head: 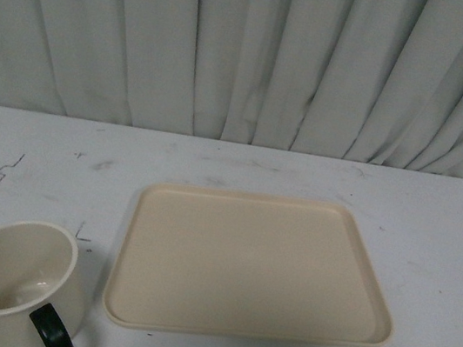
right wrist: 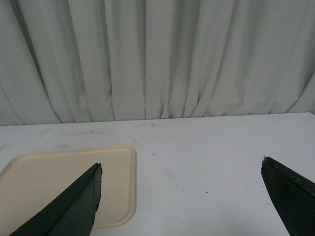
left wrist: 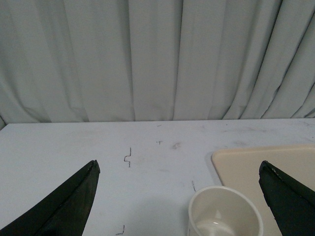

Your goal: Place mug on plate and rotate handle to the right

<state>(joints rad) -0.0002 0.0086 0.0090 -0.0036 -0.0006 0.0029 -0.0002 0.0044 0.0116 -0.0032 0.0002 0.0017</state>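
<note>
While neither arm appears in the front view, each wrist camera shows its own gripper. The mug (head: 12,280) stands upright on the white table (head: 41,152) at the near left, mouth open upward, with its cream interior visible. Its black handle (head: 52,330) sits on the near side of the mug, turned slightly to the right. The plate (head: 256,266), a beige rectangular tray with rounded corners and a low rim, lies flat at the centre of the table. It is just to the right of the mug, and a narrow strip of table separates the two. The plate carries nothing.

In the left wrist view, the left gripper (left wrist: 178,163) has its two dark fingers (left wrist: 74,206) spread wide with nothing between them. The mug (left wrist: 224,211) and a corner of the plate (left wrist: 256,167) lie beyond the gripper, untouched. In the right wrist view, the right gripper (right wrist: 182,163) is likewise spread wide and holds nothing. The plate (right wrist: 49,172) lies beyond one of its fingers (right wrist: 74,206).

Small dark pen-like squiggles (head: 10,167) mark the tabletop just beyond the mug. They also show in the left wrist view (left wrist: 128,157), and none of them forms a legible letter or word. A pleated grey-white curtain (head: 250,53) closes the far side of the scene.
</note>
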